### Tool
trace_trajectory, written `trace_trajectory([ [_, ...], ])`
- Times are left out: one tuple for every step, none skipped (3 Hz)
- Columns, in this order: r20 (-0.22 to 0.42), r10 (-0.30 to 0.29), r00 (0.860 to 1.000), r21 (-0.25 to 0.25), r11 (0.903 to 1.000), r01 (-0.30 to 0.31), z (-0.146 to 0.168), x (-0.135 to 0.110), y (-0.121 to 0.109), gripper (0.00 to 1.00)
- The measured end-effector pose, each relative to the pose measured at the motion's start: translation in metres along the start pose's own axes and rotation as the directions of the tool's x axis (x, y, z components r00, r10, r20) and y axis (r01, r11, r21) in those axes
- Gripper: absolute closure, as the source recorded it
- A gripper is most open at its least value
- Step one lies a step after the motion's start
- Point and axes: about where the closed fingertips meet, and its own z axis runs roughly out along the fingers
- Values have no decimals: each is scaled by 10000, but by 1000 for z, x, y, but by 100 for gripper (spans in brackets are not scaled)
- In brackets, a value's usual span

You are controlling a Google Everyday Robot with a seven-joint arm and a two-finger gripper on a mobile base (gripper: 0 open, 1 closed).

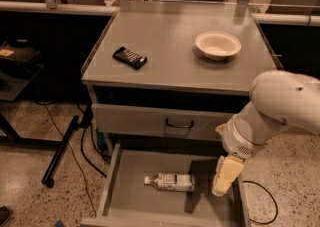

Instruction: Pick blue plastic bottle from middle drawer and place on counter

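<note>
A flat grey metal counter (165, 31) with thin raised rims carries a black rectangular bar (129, 57) near its front left and a shallow white bowl (218, 45) toward its right, the two well apart. Below it sits a grey drawer front (130, 120) with a dark bar handle (179, 124). Lower down, the wide, shallow grey metal middle drawer (145, 207) stands pulled out. A small pale plastic bottle (171, 182) with a white cap lies on its side on the drawer floor, cap pointing left. A white robot arm (282, 106) reaches down from the right. Its pale yellow gripper (220, 188) hangs over the drawer's right part, near the bottle but apart from it. A dark cable (274, 200) loops on the speckled floor (300, 186).
</note>
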Motion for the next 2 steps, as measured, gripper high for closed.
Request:
trace_trajectory([
  [181, 83, 9998, 15, 10000, -83, 13, 0, -7, 0],
  [267, 133, 9996, -17, 9999, -132, 13, 0, -4, 0],
])
